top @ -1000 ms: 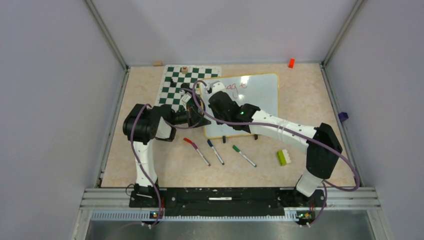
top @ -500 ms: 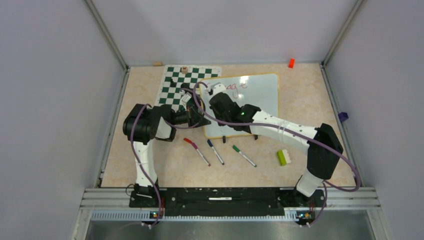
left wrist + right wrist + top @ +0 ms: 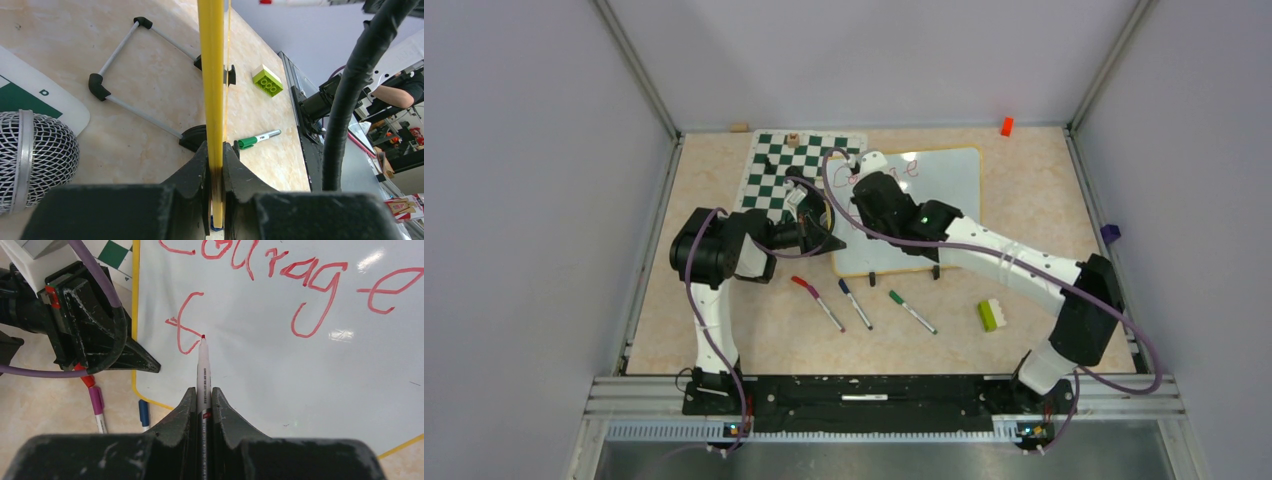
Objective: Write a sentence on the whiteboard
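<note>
whiteboard (image 3: 944,190) on the table (image 3: 1044,190), seen from above and from both wrists. the left hand (image 3: 215,155) is clamped on the whiteboard's yellow rim, at its left edge toward the near corner; the wrist view shows the rim edge-on between the two fingers (image 3: 192,170). the right hand (image 3: 202,395) reaches over the whiteboard's far left part and is closed on a marker (image 3: 204,370), whose red tip touches the white surface. the sentence (image 3: 280,270) so far reads "courage" in red along the far edge of the whiteboard, with a single looped, crossed stroke (image 3: 184,325) on the line below; the marker tip rests at the right end of that stroke's crossbar. a chess mat (image 3: 774,180) lies against the whiteboard's far left corner. three spare markers (image 3: 855,303), purple, blue and green, lie side by side just near of the whiteboard. a green-and-white block (image 3: 992,315) sits near of its right corner.
</note>
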You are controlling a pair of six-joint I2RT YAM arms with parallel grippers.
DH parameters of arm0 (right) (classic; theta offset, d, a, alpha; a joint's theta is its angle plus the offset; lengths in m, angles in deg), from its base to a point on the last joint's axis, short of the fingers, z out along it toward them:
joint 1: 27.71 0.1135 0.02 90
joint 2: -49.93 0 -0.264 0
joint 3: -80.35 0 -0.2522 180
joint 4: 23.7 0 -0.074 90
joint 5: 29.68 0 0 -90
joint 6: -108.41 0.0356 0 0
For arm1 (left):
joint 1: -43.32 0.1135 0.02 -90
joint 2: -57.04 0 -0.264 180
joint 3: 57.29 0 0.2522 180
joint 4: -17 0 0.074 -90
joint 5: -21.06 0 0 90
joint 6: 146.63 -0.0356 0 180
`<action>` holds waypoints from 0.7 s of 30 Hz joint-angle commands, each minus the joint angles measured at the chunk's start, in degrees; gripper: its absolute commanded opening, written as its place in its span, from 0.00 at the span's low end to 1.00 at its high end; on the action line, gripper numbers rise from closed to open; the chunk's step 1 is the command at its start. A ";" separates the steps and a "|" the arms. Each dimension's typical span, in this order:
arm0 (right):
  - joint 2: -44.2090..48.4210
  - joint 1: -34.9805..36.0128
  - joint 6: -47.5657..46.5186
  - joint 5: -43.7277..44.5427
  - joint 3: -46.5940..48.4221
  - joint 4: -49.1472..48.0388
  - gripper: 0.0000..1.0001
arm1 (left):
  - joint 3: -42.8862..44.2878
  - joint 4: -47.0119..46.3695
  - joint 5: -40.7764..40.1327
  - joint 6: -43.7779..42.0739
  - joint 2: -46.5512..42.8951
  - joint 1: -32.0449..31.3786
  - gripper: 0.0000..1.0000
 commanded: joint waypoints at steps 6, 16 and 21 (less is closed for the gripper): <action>1.82 -2.13 -1.35 0.31 0.80 -0.77 0.00 | -0.23 -5.75 0.87 -2.76 -1.78 0.18 0.00; -0.93 -2.11 -1.82 0.25 1.82 -0.83 0.00 | -0.25 -5.75 0.89 -2.84 -1.75 0.18 0.00; -1.91 -2.19 -1.82 0.70 2.11 -1.51 0.00 | -0.23 -5.74 0.85 -2.73 -1.67 0.18 0.00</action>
